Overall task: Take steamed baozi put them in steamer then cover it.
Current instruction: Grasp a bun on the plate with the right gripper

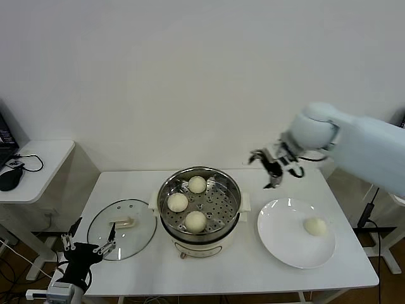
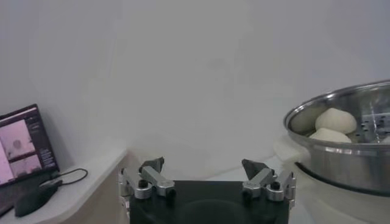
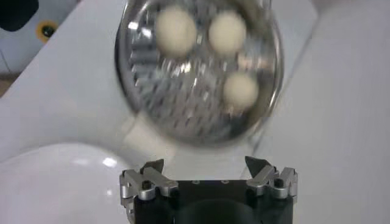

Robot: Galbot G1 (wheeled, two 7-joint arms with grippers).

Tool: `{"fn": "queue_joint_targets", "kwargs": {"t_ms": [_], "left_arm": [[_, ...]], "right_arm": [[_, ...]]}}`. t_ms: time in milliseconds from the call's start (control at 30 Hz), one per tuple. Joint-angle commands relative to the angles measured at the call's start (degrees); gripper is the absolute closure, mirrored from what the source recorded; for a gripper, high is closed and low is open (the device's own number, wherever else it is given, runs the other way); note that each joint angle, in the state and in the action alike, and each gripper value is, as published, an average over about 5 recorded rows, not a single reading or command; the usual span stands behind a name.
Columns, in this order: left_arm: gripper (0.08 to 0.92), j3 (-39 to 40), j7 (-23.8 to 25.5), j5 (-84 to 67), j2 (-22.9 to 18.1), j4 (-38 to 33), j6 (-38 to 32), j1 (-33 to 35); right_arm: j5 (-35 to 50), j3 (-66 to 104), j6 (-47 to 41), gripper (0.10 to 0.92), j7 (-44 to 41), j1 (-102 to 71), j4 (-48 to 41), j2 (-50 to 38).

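The steamer (image 1: 200,232) stands mid-table with three steamed baozi on its perforated tray: one at the back (image 1: 197,184), one at the left (image 1: 177,202), one at the front (image 1: 195,221). A fourth baozi (image 1: 315,226) lies on the white plate (image 1: 285,247) to the right. The cover (image 1: 122,237), a glass lid with a cream handle, lies flat to the steamer's left. My right gripper (image 1: 276,168) hovers open and empty above the table, behind the plate and right of the steamer (image 3: 146,85). My left gripper (image 1: 88,240) waits open at the table's front left corner, next to the cover.
A side desk (image 1: 38,166) with a laptop (image 2: 21,150) and a mouse (image 1: 9,179) stands to the left of the table. A white wall runs behind. A black stand (image 1: 367,212) is off the table's right edge.
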Motion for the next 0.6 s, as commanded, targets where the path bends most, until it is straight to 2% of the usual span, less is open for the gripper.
{"fn": "queue_joint_targets", "kwargs": {"t_ms": [33,300,600], "left_arm": [[0.177,0.6,0.0,0.1,0.6,0.4,0.1,-0.5],[0.177,0.3,0.2,0.2,1.0,0.5,0.4,-0.4],[0.177,-0.2,0.2,0.3,0.5,0.2,0.6,0.5]], "right_arm": [[-11.2,19.2,-1.5,0.203,-1.4,-24.8,-1.6,-16.3],[-18.1,35.8,0.4,0.203,-1.6,-43.9,-6.8,-15.9],[-21.7,39.5,2.0,0.203,-2.0,-49.6,-14.0,-9.7]]}}
